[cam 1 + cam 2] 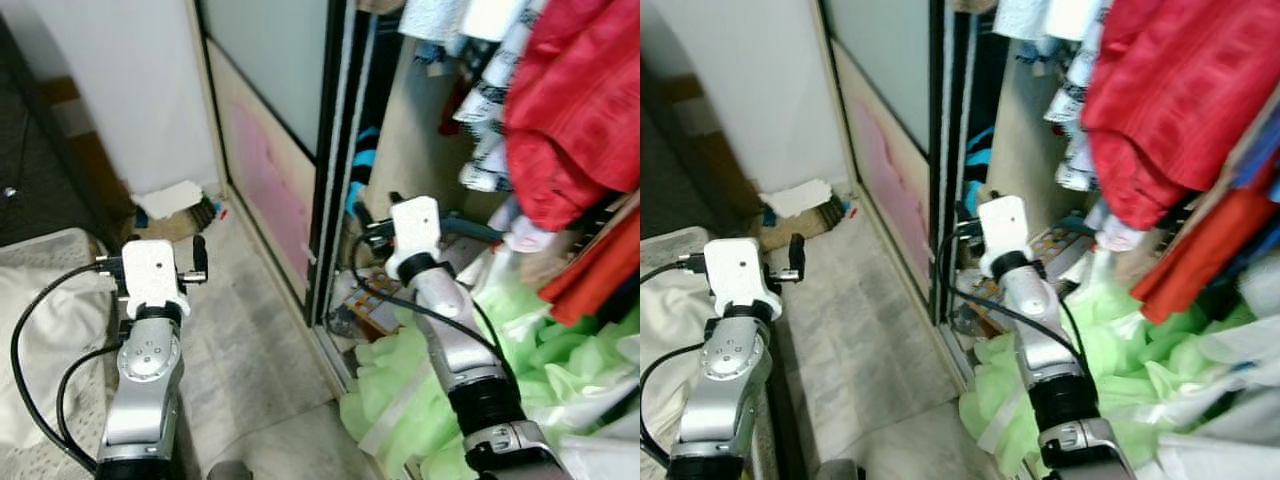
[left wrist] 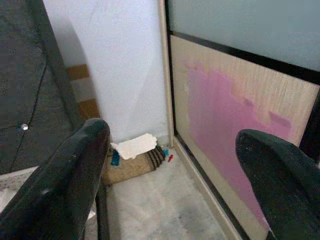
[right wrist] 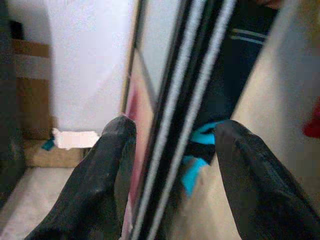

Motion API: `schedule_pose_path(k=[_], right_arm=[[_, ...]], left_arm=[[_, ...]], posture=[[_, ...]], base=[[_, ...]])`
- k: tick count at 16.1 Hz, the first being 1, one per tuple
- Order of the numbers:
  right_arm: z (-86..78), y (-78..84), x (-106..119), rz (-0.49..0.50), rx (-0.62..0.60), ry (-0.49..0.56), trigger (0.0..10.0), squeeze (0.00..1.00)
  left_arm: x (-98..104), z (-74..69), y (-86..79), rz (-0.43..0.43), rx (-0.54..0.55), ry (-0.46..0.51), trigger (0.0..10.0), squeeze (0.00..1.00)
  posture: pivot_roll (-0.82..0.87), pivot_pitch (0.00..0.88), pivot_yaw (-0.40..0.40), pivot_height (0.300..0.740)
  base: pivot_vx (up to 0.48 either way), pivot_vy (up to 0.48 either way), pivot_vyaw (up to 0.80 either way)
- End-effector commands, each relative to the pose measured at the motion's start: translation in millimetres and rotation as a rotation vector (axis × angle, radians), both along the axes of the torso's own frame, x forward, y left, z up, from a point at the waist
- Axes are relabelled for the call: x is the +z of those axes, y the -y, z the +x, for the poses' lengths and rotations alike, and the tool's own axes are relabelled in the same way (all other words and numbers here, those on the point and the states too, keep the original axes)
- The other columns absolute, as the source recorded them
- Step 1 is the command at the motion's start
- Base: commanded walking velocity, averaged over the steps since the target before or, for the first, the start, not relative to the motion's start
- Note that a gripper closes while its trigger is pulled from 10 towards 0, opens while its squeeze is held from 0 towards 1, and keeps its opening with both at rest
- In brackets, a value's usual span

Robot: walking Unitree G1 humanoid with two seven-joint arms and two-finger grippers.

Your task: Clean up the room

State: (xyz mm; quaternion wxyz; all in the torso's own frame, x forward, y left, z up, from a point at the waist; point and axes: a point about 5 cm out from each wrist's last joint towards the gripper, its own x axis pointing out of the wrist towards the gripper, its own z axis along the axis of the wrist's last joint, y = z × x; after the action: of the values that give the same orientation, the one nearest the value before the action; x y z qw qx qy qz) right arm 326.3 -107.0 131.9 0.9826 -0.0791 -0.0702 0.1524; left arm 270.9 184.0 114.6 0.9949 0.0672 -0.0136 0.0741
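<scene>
Black right pincer (image 3: 170,190) straddles sliding door (image 3: 175,125) edge.

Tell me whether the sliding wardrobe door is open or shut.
Open. The frosted-glass and wood sliding door is pushed aside, exposing hanging red garments and a light green cloth heap spilling out.

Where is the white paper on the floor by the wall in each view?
Left eye: white paper upper left, in the floor corner.
Right eye: upper left.
Left wrist: between the fingers, low at the wall.
Right wrist: far left.
Shared landmark: sliding door.
</scene>
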Motion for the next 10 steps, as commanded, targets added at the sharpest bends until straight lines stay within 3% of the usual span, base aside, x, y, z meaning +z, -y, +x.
schedule_pose_path(k=[1,6,8,10], right_arm=[[0.7,-3.5,5,0.001,0.014,0.023,10.0,0.0],[-1.8,0.7,-2,0.014,0.003,-0.009,10.0,0.0],[2.3,0.7,2,0.014,0.015,0.007,10.0,0.0],[7.4,-0.4,7,0.017,0.018,0.017,10.0,0.0]], left_arm=[[1,-0.7,-1.5,-0.003,-0.002,-0.005,10.0,0.0],[-7,-8.8,1.5,-0.025,0.048,-0.057,10.0,0.0],[-7,-5.7,3.1,-0.062,-0.026,-0.054,10.0,0.0],[-8,-1.9,3.2,-0.046,-0.025,-0.055,10.0,0.0]], posture=[[0.12,0.0,-0.022,0.74],[0.12,0.0,-0.032,0.74],[0.11,0.0,-0.03,0.74],[0.11,0.0,-0.031,0.74]], base=[[0.0,0.0,0.8],[0.0,0.0,0.8],[0.0,0.0,0.8],[0.0,0.0,0.8]])
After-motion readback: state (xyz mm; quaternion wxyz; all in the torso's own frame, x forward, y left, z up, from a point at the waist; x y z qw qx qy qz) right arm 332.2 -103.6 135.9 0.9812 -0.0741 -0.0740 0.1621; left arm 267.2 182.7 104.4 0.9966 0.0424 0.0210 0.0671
